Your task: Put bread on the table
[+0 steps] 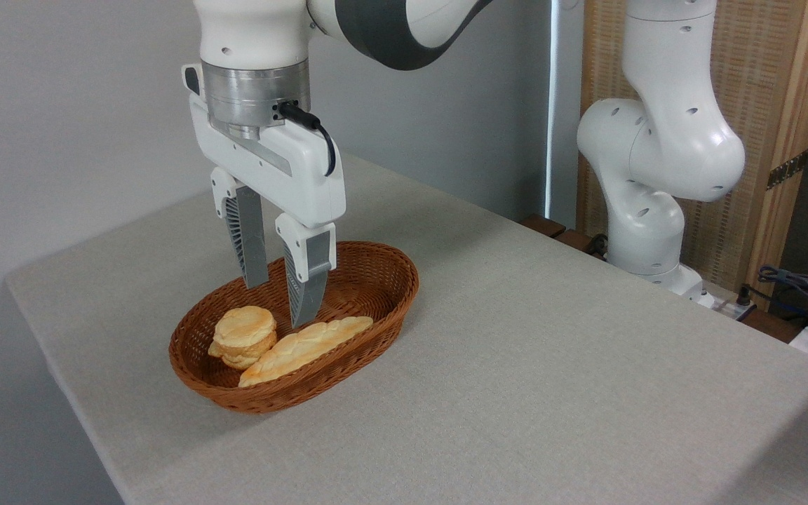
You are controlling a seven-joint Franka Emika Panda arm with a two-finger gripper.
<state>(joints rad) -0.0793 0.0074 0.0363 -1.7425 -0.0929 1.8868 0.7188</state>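
Bread (243,337) sits upright (layers stacked) — gripper (280,301) spread above.

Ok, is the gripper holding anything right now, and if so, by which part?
Nothing is held. The gripper is open above the basket, its fingers empty; the bun and the long loaf lie in it.

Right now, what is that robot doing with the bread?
The arm has its gripper hanging open over the basket, holding nothing. Two breads lie in the basket: a small round bun and a long loaf beside it. The fingers point down well above them. Nothing has been lifted out yet, and no bread lies on the table.
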